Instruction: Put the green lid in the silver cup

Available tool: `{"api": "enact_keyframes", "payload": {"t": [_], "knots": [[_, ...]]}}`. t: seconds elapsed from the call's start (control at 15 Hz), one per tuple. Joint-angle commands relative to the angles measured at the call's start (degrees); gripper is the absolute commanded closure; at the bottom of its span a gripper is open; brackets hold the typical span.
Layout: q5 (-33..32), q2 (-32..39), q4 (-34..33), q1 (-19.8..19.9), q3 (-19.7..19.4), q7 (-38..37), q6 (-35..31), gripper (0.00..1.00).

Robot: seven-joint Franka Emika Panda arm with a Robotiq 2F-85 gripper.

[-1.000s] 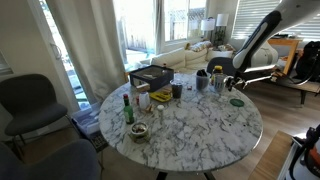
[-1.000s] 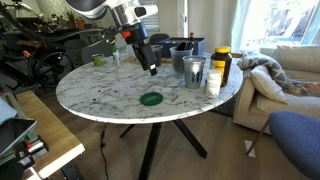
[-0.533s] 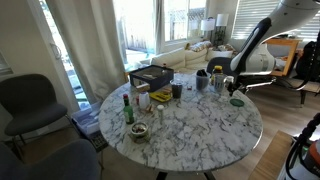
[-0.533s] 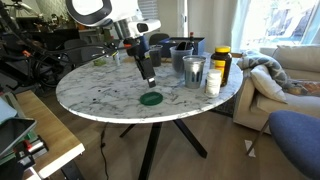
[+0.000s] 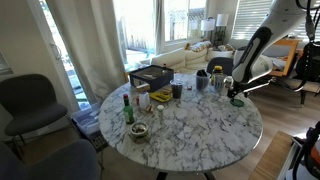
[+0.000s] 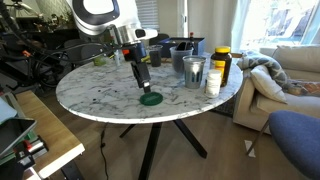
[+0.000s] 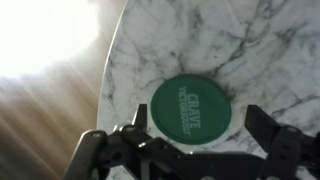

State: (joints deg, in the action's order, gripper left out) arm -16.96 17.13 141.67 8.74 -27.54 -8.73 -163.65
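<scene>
Green lid near table edge; gripper jaws spread above.

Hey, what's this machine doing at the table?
A robot arm is reaching down over a round marble table. Its gripper is open and hangs right over a flat green lid lying near the table's edge. The wrist view shows one finger on each side of the lid, not yet closed on it. The silver cup that the lid is meant for stands farther along the table. The lid is not in it yet.
</scene>
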Motion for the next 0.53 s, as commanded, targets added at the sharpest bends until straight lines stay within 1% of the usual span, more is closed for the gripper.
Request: {"api": "enact_keyframes", "payload": {"t": [0.0, 0.13, 0.47], "knots": [[0.8, -0.1, -0.3, 0.4, 0.8, 0.3, -1.0, 0.00], [1.4, -0.6, -0.3, 0.6, 1.6, 0.4, -1.5, 0.00], [5.2, 1.1, -0.7, 2.4, 3.9, 1.3, -1.8, 0.00]]}}
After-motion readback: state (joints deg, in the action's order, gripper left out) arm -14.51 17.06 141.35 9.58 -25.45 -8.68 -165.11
